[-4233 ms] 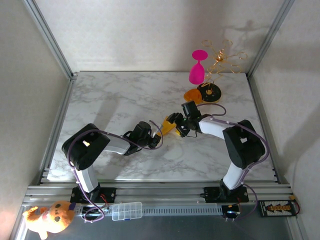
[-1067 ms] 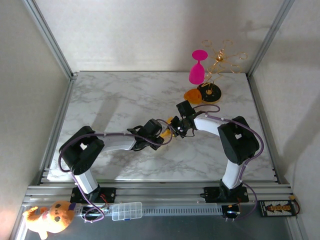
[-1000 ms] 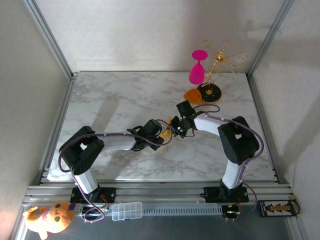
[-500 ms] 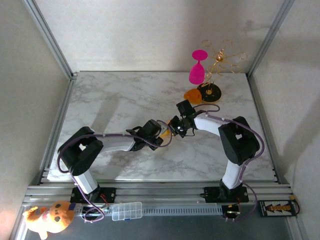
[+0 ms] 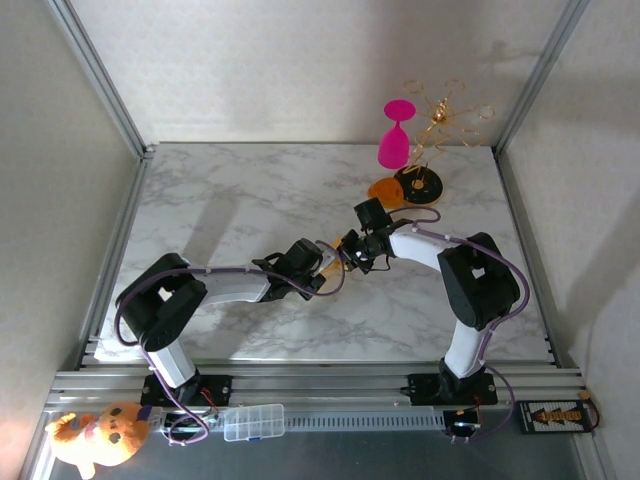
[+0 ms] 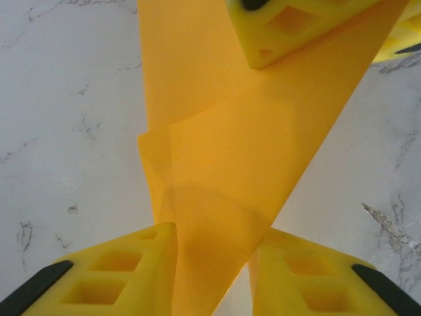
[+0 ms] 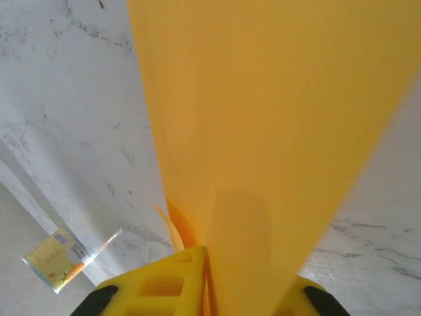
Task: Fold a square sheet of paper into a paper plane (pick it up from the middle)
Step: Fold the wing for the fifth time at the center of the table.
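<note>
Marble table (image 5: 220, 200) lies open leftward; pink goblet (image 5: 394, 140) and disc (image 5: 418, 185) crowd far-right.

White marble table (image 5: 220, 200), pink goblet (image 5: 395, 137) and orange-and-black disc (image 5: 418, 186) at far right

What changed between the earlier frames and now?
The left hand opened partway beside the right hand, and the folded paper now runs between its fingers; whether it grips is unclear. The right hand closed on it, barely moving. The pink goblet stayed put.

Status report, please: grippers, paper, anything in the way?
Right gripper shut on paper. Left gripper around its other end, grip unclear. Pink glass well apart.
</note>
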### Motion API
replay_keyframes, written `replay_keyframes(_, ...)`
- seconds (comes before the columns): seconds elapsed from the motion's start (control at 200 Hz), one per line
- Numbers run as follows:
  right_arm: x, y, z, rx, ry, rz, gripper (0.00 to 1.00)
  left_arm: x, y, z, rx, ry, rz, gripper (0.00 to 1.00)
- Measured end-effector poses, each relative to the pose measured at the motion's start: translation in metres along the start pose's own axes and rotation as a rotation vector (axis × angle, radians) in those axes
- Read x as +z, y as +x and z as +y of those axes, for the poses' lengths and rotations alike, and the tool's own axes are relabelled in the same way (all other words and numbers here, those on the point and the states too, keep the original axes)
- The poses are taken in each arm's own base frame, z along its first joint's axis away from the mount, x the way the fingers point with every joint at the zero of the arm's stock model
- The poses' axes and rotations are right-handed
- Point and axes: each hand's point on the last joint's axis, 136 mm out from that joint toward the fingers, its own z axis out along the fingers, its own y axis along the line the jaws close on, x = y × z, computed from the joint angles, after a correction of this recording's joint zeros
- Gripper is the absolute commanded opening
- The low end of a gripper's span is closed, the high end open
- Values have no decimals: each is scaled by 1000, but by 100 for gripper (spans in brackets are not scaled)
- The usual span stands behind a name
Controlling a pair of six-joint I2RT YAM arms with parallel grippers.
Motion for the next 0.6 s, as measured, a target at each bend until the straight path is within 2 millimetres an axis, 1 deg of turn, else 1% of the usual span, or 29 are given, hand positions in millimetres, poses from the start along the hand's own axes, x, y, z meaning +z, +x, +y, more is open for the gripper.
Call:
replay_keyframes(0.04, 0, 0, 0, 0, -1, 3, 14, 0, 0, 0, 1, 0, 0, 30)
replay_keyframes(0.145, 0, 1, 0, 1, -4, 8, 15, 0, 0, -1, 5, 3, 1, 23)
replay_keyframes(0.225, 0, 1, 1, -2, -4, 9, 19, 1, 1, -1, 6, 3, 4, 18)
replay_keyframes(0.29, 0, 1, 1, -4, -5, 9, 27, 3, 3, -1, 8, 4, 11, 14)
replay_keyframes(0.371, -1, 0, 0, -7, -5, 7, 41, 4, 5, -2, 9, 7, 16, 10)
replay_keyframes(0.526, -4, -6, -1, -8, -2, -9, 64, 4, 5, -5, 8, 25, 18, 4)
replay_keyframes(0.596, -8, -10, -2, -10, 4, -28, 71, 4, 5, -6, 5, 34, 18, 1)
